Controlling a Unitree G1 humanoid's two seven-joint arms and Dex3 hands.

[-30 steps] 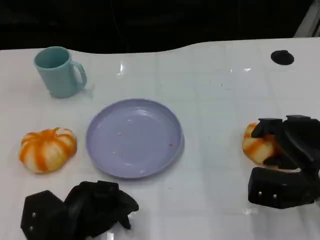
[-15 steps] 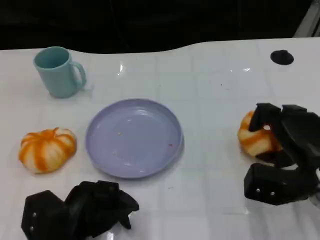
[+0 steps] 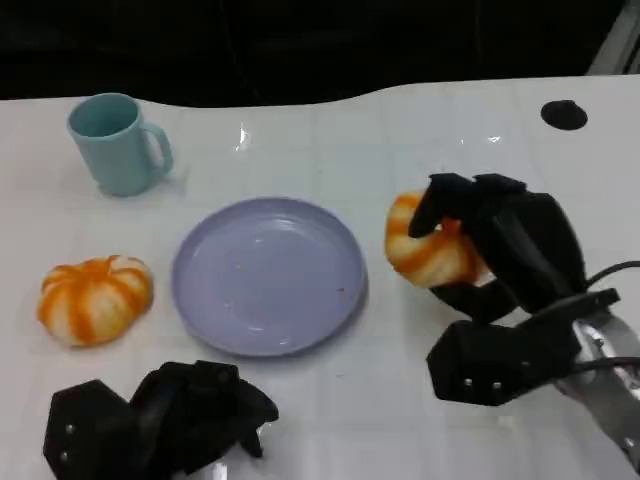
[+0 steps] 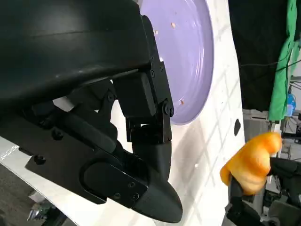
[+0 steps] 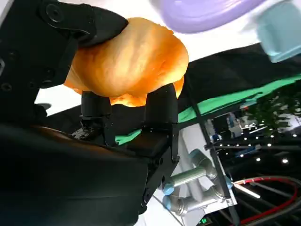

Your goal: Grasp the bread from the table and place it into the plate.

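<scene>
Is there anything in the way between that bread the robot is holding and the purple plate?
Nothing visible. The right hand holds the bread just beside the plate, with bare table between them.

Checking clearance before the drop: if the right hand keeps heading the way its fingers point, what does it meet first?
Probably the lavender round plate: the right hand, holding the orange-striped bread bun, points toward its near rim. Height is unclear.

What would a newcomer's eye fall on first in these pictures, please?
Most striking is the orange-and-white striped bread roll gripped in the black right hand, just right of the round lilac plate. A second orange striped roll lies left of the plate, with a teal mug behind.
</scene>
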